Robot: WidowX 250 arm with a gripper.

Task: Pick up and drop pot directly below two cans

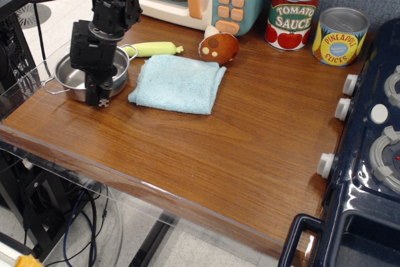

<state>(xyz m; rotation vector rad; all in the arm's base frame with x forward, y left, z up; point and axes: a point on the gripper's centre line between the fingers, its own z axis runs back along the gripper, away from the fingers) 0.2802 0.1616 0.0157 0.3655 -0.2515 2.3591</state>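
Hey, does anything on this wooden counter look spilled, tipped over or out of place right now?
Nothing looks spilled or damaged. The small shiny steel pot sits at the far left of the counter, its wire handle at the edge, with the black claw over its near rim. The red tomato sauce can and yellow pineapple can stand upright.

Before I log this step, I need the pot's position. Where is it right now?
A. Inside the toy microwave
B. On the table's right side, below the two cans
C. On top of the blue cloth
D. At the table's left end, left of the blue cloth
D: the pot sits at the left end of the table, left of the blue cloth, far from the two cans, with the gripper at its rim.
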